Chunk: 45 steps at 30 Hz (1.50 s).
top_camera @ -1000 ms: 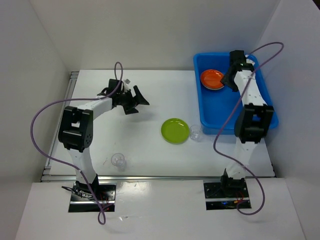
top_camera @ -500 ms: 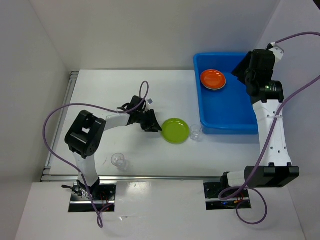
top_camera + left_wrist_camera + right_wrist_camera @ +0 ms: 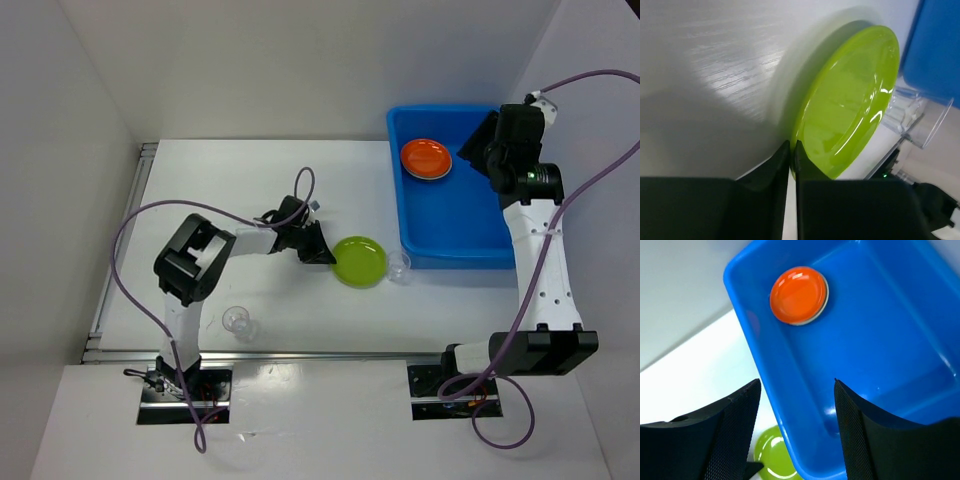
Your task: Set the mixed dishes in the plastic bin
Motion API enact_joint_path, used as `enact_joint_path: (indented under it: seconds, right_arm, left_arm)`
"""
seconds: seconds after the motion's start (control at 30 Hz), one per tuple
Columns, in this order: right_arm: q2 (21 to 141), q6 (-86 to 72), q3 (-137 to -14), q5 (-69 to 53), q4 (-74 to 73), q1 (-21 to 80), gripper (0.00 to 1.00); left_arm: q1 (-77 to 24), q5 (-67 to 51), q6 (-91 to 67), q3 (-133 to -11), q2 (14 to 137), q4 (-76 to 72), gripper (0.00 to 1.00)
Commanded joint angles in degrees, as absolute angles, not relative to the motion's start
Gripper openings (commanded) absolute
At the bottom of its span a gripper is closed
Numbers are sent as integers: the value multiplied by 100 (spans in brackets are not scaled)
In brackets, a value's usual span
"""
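Note:
The lime green plate (image 3: 362, 262) lies on the white table just left of the blue plastic bin (image 3: 455, 258). My left gripper (image 3: 326, 254) is shut on the plate's left rim; in the left wrist view its fingertips pinch the green edge (image 3: 793, 160). An orange plate (image 3: 426, 158) rests inside the bin at its far left. My right gripper (image 3: 482, 150) hangs open over the bin's far right, nothing between its fingers (image 3: 860, 430). In the right wrist view the orange plate (image 3: 799, 295) and bin floor (image 3: 890, 340) lie below, the green plate (image 3: 771, 456) beyond the bin's wall.
One clear cup (image 3: 398, 264) stands between the green plate and the bin's front left corner, also seen as a clear cup (image 3: 917, 120) in the left wrist view. A second clear cup (image 3: 237, 320) sits near the table's front edge, close to the left arm's base.
My left arm swung right to the green plate and its gripper closed on the rim; the plate slid slightly toward the cup. My right arm rose out of the bin, and is still moving.

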<state>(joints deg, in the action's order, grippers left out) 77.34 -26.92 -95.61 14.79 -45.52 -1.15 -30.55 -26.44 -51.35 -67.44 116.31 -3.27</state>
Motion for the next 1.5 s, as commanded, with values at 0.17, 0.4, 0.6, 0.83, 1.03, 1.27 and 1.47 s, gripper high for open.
enact_joint_path:
  seconds: [0.17,0.4,0.6,0.83,1.03,1.27,1.47]
  right_arm:
    - [7533,-2268,-8458,-294,-3912,-105,72]
    - [7927,-2048,-7972,-1957,-3323,-45,82]
    - [8367,-2047,-8024,-2671,-2928,281,75]
    - [9008,-2293,-8437,-3163,-2541,790,74]
    - [9482,-2347,-8745,-3286,-2479,844,71]
    - [9747,-2399,-8965,-3349,-2479,1019,49]
    - [10019,-2399,-9149,-3349,-2593,1151,44]
  left_arm:
    - [-3015,-1822,-4633,-7803,11550,359,0]
    - [-1961,-2362,-4667,-8358,10689,615,0]
    - [-1486,-3452,-5517,-7920,10424,54,0]
    - [-1485,-4262,-6143,-7673,10372,-527,0]
    - [-1485,-4263,-6196,-7726,10187,-589,0]
    - [-1485,-4263,-6258,-7726,10187,-642,0]
    - [-1485,-4210,-6363,-7726,10187,-694,0]
